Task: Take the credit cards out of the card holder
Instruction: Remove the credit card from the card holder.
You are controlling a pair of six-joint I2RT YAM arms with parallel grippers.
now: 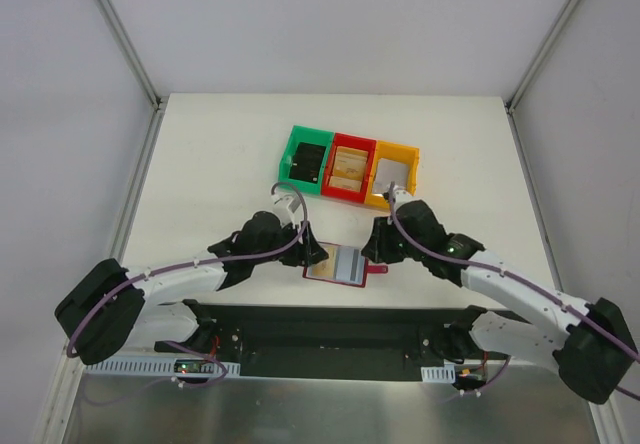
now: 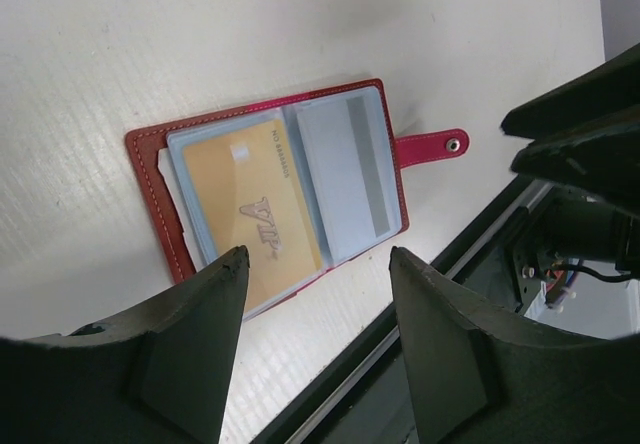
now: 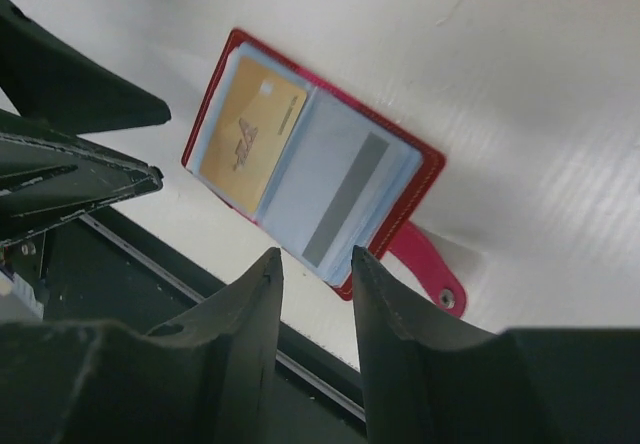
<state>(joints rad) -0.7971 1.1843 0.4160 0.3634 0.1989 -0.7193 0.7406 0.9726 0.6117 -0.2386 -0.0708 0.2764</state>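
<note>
The card holder (image 1: 340, 264) lies open and flat at the near edge of the surface (image 1: 220, 154), between the two arms. The left arm's fingers (image 2: 200, 334) hang spread above it, gripping nothing. The right arm's fingers (image 3: 240, 334) stand narrowly parted, also empty. A gold card (image 2: 245, 209) and a grey striped card (image 2: 350, 169) sit in their sleeves, so these two are not out yet. The next move likely needs one side to pin the holder while the other pinches a card edge. Three bins (image 1: 350, 169) stand beyond.
</note>
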